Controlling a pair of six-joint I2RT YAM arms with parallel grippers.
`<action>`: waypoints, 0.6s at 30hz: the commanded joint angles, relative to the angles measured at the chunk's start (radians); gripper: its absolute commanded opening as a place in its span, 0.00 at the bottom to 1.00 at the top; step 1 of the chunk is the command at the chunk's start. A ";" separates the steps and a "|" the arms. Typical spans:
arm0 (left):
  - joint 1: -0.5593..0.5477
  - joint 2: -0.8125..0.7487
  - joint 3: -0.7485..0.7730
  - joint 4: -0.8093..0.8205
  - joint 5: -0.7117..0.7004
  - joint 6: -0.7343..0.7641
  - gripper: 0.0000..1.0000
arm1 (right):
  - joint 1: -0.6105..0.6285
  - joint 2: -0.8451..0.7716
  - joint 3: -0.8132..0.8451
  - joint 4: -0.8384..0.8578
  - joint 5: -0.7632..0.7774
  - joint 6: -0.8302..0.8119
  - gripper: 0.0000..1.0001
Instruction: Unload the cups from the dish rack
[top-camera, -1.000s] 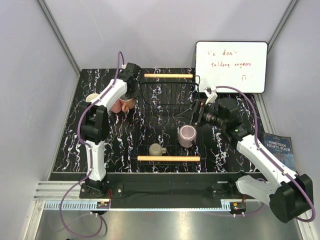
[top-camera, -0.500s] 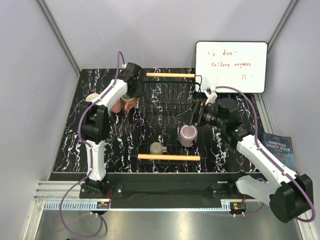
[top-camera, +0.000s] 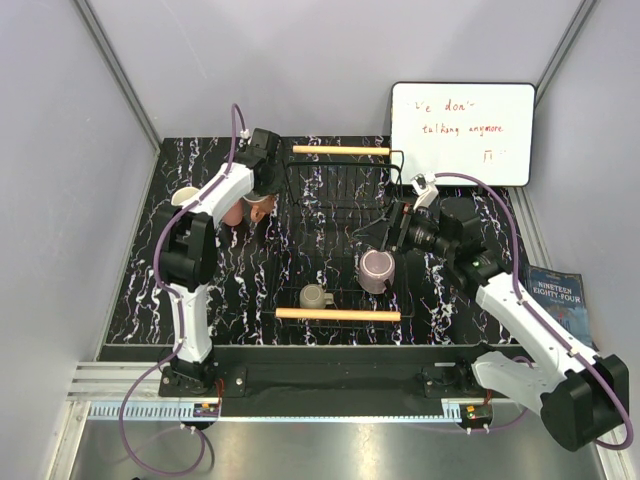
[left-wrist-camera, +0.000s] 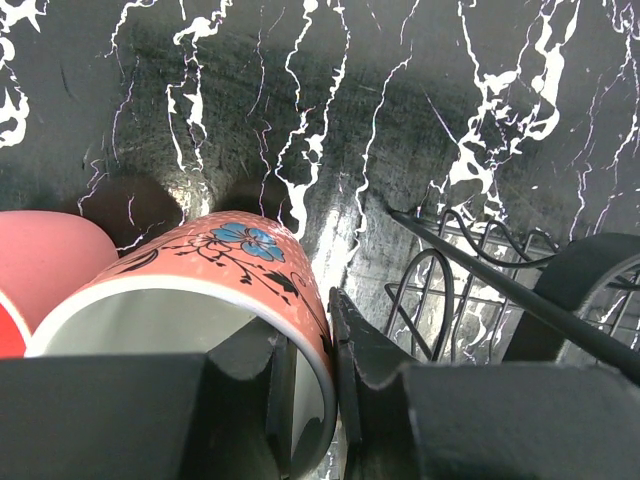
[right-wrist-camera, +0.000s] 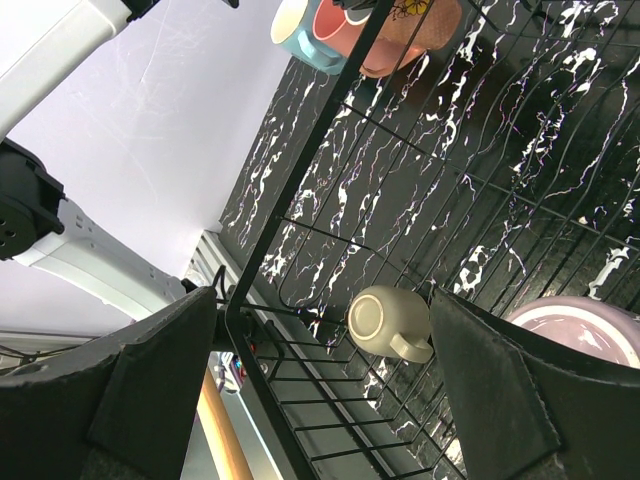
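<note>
My left gripper (top-camera: 262, 193) is shut on the rim wall of the terracotta cup (top-camera: 256, 207), just left of the dish rack's far left corner. In the left wrist view one finger is inside the terracotta cup (left-wrist-camera: 200, 290) and one outside. The pink cup (top-camera: 233, 212) touches its left side, also in the left wrist view (left-wrist-camera: 40, 270). The light blue cup (top-camera: 185, 197) stands further left. The mauve cup (top-camera: 376, 270) and the olive-grey cup (top-camera: 314, 297) lie in the dish rack (top-camera: 340, 195). My right gripper (top-camera: 392, 228) is open and empty above the rack's right side; its view shows the olive-grey cup (right-wrist-camera: 385, 320) between the fingers.
A white whiteboard (top-camera: 462, 133) leans at the back right. A book (top-camera: 556, 295) lies at the right edge of the black marbled table (top-camera: 150, 280). The rack's wooden handles are at its far (top-camera: 340, 150) and near (top-camera: 337, 315) ends.
The right gripper has stayed still above the rack's right side. The rack and mauve cup shifted slightly. The left gripper still holds the terracotta cup in nearly the same place.
</note>
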 joint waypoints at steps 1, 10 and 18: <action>-0.014 0.046 -0.070 -0.113 -0.059 0.041 0.00 | 0.004 -0.032 -0.005 0.015 0.007 -0.004 0.94; -0.014 0.013 -0.050 -0.138 -0.064 0.044 0.00 | 0.004 -0.060 -0.019 0.010 0.010 0.001 0.94; -0.014 -0.044 -0.003 -0.285 -0.098 0.055 0.00 | 0.006 -0.043 -0.013 0.016 0.007 0.004 0.94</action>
